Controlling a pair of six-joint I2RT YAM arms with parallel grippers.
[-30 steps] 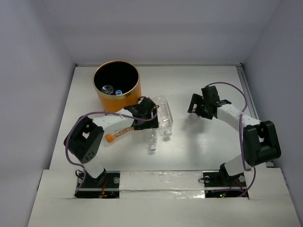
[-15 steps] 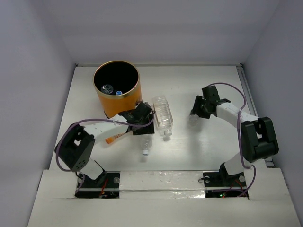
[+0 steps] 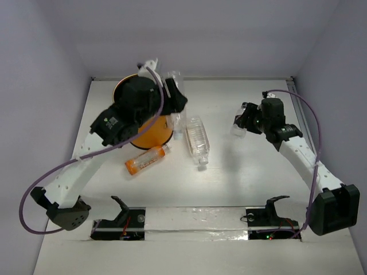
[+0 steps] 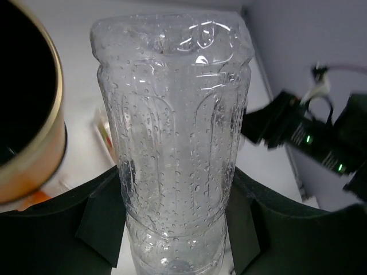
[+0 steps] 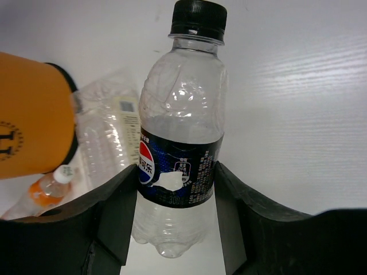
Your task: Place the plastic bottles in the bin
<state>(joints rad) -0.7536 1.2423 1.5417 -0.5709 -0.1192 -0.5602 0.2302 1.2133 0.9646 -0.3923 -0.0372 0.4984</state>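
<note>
What matters to us here is where the bin (image 3: 156, 133) lies from each loaded claw. Our left claw (image 4: 175, 220) is clamped round a clear bottle (image 4: 172, 126) beaded with droplets, its long axis running crosswise to the fingers (image 4: 97, 229). A pale cap shows at the front end, so the base points away. From the left wrist, the bin's gold rim and black inside sit just to the left of that bottle. From above, the claw hangs raised at the bin's right-hand edge. We judge that the drop calls for a short carry leftward over the mouth. Our left arm is by far the nearer to the bin.

Our right claw (image 5: 175, 197) grips a black-capped bottle (image 5: 180, 120) around its label, with the cap pointing away from the wrist. It seems lifted off the table (image 3: 241, 183) and is well apart from the bin, which lies to its left. The ribbed bottle (image 3: 196, 139) lies flat on the table between them. The orange bottle (image 3: 148, 160) lies on its side, aslant, just in front of the bin.

As for writing, the black-capped bottle wears a dark band with the red, white and blue Pepsi roundel and Chinese characters beside it. Below them is what we read as 300, and the finer print is too small for us. The bin's side bears a dark mark cut off by the frame edge, perhaps a T. The ribbed bottle shows a pale label with a square code, and we cannot read it
</note>
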